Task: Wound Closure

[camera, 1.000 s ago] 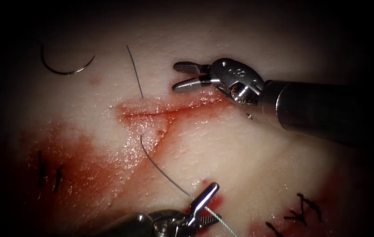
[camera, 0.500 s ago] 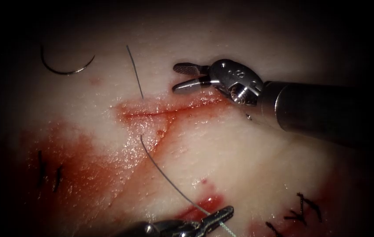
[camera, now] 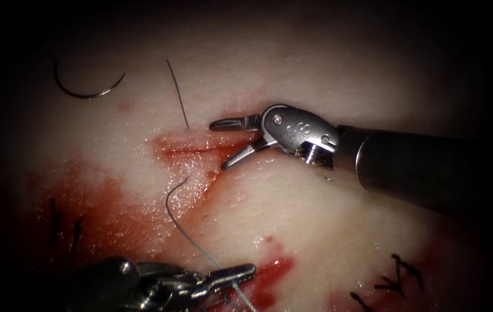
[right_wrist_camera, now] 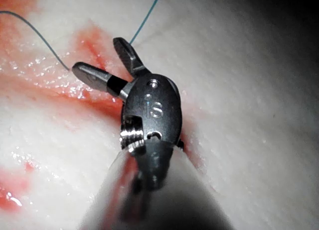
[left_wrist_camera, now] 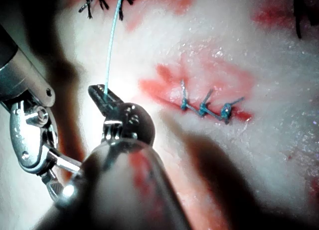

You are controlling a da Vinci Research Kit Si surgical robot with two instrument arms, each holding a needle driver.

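The curved needle (camera: 87, 89) lies free on the tissue (camera: 327, 219) at the far upper left, held by neither tool. Thread (camera: 178, 95) runs down into the tissue just above the cut's (camera: 200, 149) left end. It comes out below the cut and bends in a slack curve (camera: 171, 211) to my left tool (camera: 236, 274), whose jaws are shut on it. The left wrist view has the same grip (left_wrist_camera: 102, 98), with teal thread (left_wrist_camera: 113, 41) leading away. My right tool (camera: 218, 144) stands open over the cut, one jaw above it and one below, holding nothing (right_wrist_camera: 99, 57).
Red fluid (camera: 102, 219) stains the tissue at the lower left and beside the left tool. Dark older stitches sit at the lower left (camera: 55, 222) and lower right (camera: 399, 274). A short row of teal stitches (left_wrist_camera: 204, 108) closes another cut.
The left jaws closed on the thread and moved left, so the taut thread went slack. The right tool came down and left onto the cut and opened wider.
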